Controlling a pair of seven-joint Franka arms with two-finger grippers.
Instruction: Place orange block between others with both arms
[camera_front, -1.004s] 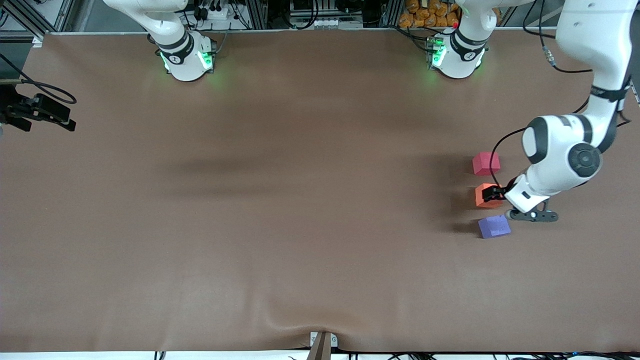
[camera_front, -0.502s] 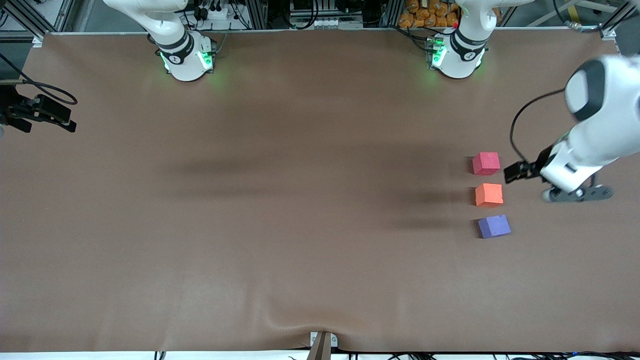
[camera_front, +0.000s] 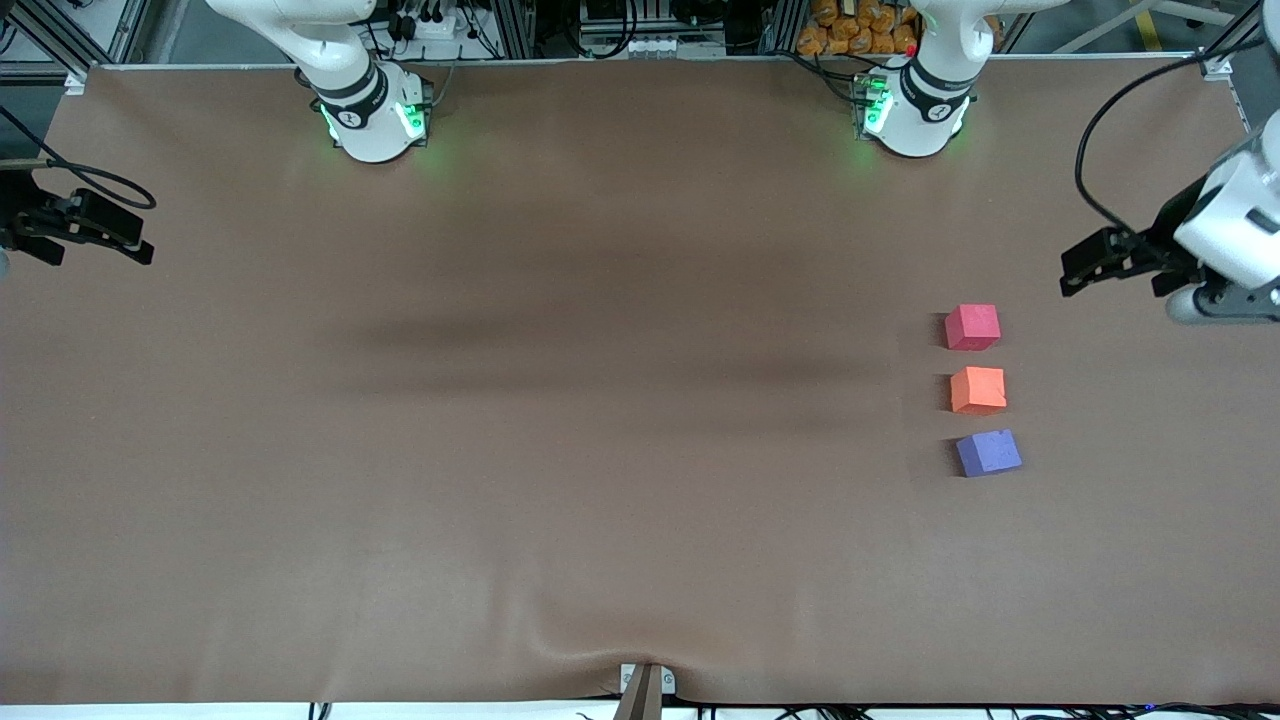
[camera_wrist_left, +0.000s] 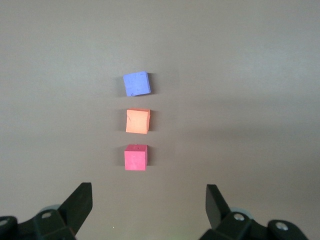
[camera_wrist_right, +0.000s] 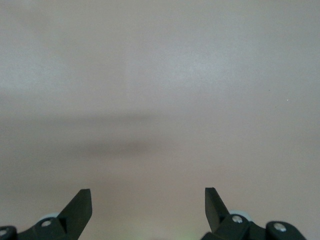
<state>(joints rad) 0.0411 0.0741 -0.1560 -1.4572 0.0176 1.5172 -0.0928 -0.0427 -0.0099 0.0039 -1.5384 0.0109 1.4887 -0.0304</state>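
Observation:
The orange block (camera_front: 978, 389) (camera_wrist_left: 137, 121) rests on the brown table, in a line between the others: the red-pink cube (camera_front: 972, 327) (camera_wrist_left: 135, 157) farther from the front camera and the purple-blue cube (camera_front: 988, 452) (camera_wrist_left: 136, 83) nearer to it. Small gaps separate all three. My left gripper (camera_front: 1078, 268) (camera_wrist_left: 148, 192) hangs open and empty over the table at the left arm's end, apart from the cubes. My right gripper (camera_front: 125, 240) (camera_wrist_right: 148, 195) waits open and empty over bare table at the right arm's end.
The brown mat (camera_front: 600, 450) covers the whole table, with a wrinkle at its front edge near a small bracket (camera_front: 645, 685). Both arm bases (camera_front: 375, 115) (camera_front: 915, 110) stand along the table's edge farthest from the front camera.
My left gripper has drawn away from the orange block, rising and moving toward the left arm's end of the table. The three cubes and the right arm have stayed put.

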